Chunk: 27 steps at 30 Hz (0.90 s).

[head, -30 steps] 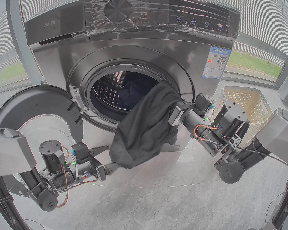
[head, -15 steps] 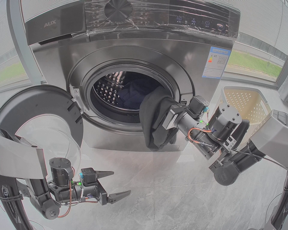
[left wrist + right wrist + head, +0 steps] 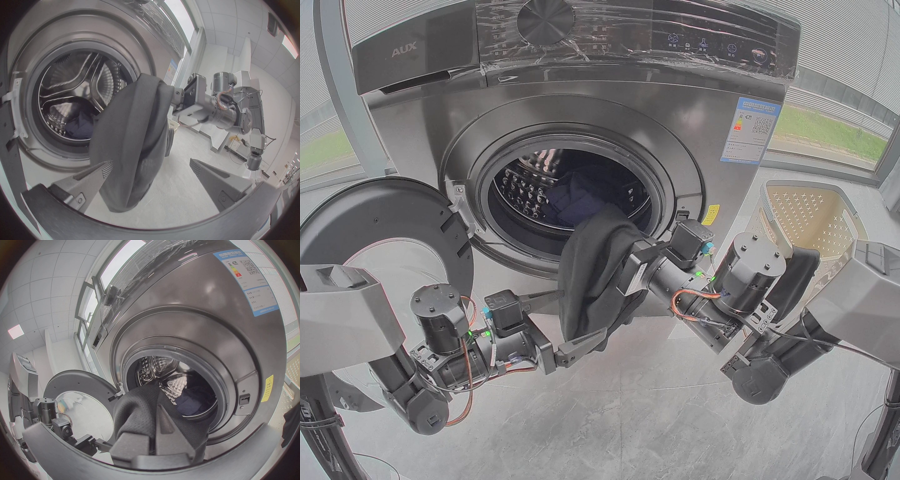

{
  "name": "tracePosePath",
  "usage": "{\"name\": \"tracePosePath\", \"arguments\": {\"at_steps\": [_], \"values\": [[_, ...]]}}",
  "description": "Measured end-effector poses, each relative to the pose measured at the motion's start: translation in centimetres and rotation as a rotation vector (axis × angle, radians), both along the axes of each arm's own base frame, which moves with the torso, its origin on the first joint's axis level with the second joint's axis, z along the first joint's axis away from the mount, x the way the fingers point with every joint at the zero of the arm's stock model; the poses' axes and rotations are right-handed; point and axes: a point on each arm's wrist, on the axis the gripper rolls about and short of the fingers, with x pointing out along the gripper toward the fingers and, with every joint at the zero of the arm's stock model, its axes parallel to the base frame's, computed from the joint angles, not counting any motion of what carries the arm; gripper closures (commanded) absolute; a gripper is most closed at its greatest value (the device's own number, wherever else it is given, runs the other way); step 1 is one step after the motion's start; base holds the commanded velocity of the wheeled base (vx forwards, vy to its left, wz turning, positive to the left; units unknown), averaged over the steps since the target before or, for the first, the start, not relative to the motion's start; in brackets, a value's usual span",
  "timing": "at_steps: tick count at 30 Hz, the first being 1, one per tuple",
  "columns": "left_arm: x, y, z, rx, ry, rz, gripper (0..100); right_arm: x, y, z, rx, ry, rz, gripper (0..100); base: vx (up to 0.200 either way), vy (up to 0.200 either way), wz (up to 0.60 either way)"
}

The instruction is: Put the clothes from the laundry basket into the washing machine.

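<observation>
Clamping a black garment before the washing machine, the right gripper; left gripper gapes wide beside it

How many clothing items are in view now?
3: a black garment in the right claw, a navy one inside the drum, a dark one over the basket rim; more may be hidden.

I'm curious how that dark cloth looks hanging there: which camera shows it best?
The left wrist view: the dark cloth hangs nearly whole, from the right end effector down to its lower edge. The head view shows it from above, one side hidden behind that end effector. The right wrist view catches its bunched top, close up.
</observation>
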Motion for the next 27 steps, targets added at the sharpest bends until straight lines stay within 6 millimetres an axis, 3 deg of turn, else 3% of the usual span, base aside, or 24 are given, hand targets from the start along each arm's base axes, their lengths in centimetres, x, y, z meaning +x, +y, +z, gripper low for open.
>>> {"name": "tracePosePath", "arguments": {"at_steps": [18,27], "values": [[5.0,-3.0,-1.3,-0.070,-0.026,0.059,0,-1.4,1.8,-0.2,0.007,0.003,0.048,100,0.000,0.000,0.00],[6.8,-3.4,-2.1,-0.090,-0.034,0.123,0,-2.7,2.5,-0.2,0.011,0.018,0.059,100,0.000,0.000,0.00]]}}
